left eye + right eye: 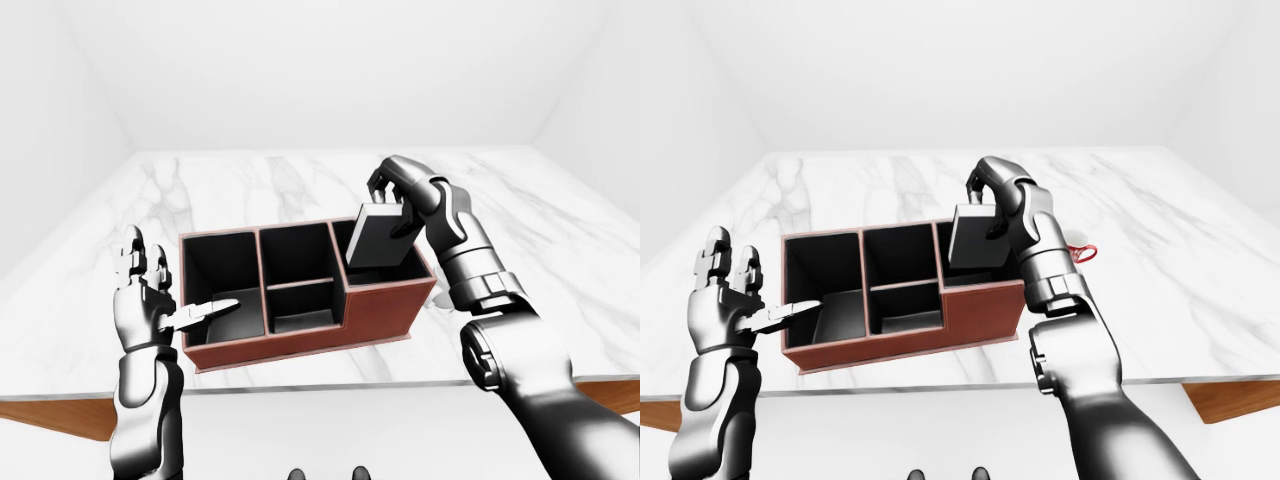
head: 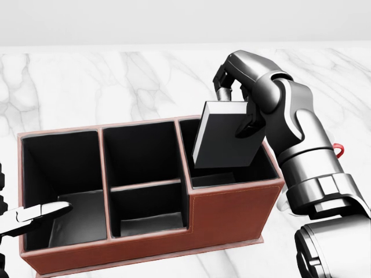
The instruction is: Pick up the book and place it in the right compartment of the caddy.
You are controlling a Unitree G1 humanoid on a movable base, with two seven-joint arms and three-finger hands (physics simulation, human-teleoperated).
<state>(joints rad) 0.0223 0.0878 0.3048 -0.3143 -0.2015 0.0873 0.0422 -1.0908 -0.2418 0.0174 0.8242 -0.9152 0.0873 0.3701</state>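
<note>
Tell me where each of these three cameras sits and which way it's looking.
Head view: on the head, looking steeply down, close on the caddy; right hand holds the book.
Left-eye view: on the head, looking forward and down at the marble table; both arms show, left hand open.
Right-eye view: its twin, set slightly rightward.
All share caddy, book and right hand.

No text, label, brand, number or sign can be read anywhere in these views. The dark grey cover of the book (image 2: 226,139) is plain, the reddish-brown walls of the caddy (image 2: 232,217) carry no marking, and the marble table (image 1: 300,185) shows only its veining. The metal shells of the left hand (image 1: 140,290) and the right hand (image 2: 243,87) bear no lettering either.
</note>
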